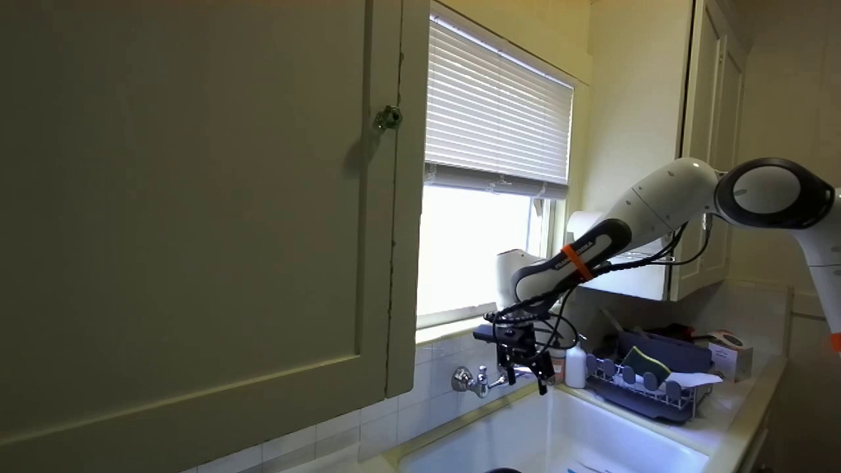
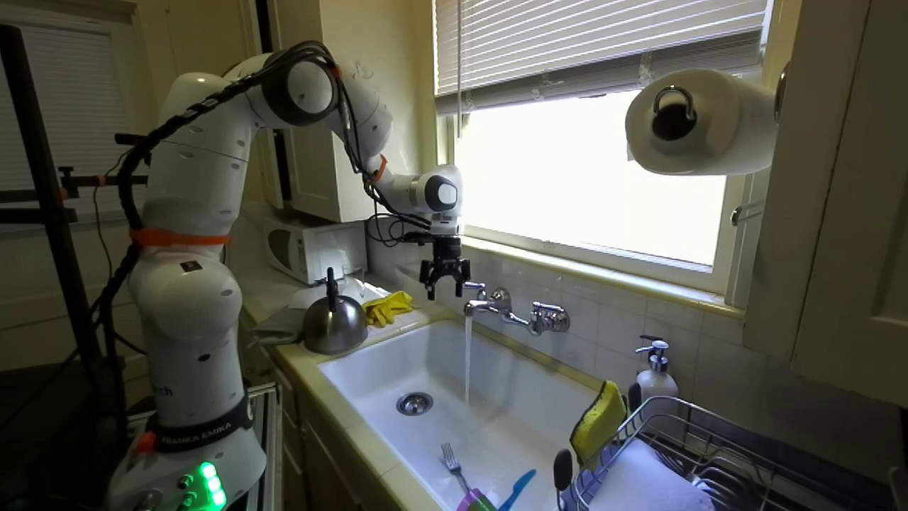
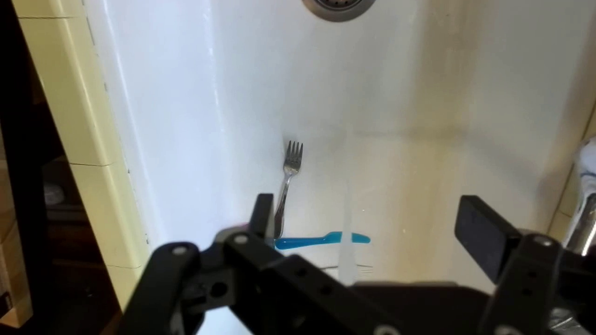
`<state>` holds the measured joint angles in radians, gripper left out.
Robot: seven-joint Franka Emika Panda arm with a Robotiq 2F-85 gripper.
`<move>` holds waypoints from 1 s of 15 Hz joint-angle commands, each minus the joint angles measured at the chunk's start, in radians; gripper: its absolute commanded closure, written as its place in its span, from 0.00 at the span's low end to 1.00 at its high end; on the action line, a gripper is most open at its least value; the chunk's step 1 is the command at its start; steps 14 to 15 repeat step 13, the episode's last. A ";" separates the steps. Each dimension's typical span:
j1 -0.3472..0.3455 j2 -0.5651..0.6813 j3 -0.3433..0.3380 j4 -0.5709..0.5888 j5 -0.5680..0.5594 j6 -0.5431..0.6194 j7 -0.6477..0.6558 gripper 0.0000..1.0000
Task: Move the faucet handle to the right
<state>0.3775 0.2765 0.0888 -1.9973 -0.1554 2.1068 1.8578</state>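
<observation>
The chrome faucet is fixed to the tiled wall and shows in both exterior views [image 1: 462, 379] [image 2: 539, 319]. Water runs from its spout [image 2: 477, 306]. A small chrome faucet handle [image 2: 474, 285] sticks out at the window-side wall, left of the spout in that view. My gripper [image 2: 445, 287] points down just left of the handle and looks apart from it. In an exterior view the gripper [image 1: 527, 384] covers part of the faucet. In the wrist view the gripper [image 3: 365, 209] is open with nothing between its fingers; a chrome faucet part [image 3: 585, 228] shows at the right edge.
The white sink [image 2: 369, 369] lies below, holding a fork [image 3: 292, 163] and a blue knife [image 3: 307, 242]. A kettle [image 2: 337, 326] and yellow gloves [image 2: 388, 308] stand beside it. A soap bottle [image 2: 657, 383] and dish rack [image 2: 709, 440] are at the opposite end. The window sill [image 2: 603, 273] runs above.
</observation>
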 commanded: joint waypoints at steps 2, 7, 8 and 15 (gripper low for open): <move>-0.048 -0.109 0.057 -0.045 0.086 -0.071 -0.083 0.00; -0.102 -0.302 0.080 -0.083 0.178 -0.171 -0.285 0.00; -0.112 -0.343 0.079 -0.086 0.166 -0.216 -0.326 0.00; -0.165 -0.409 0.091 -0.054 0.178 -0.248 -0.496 0.00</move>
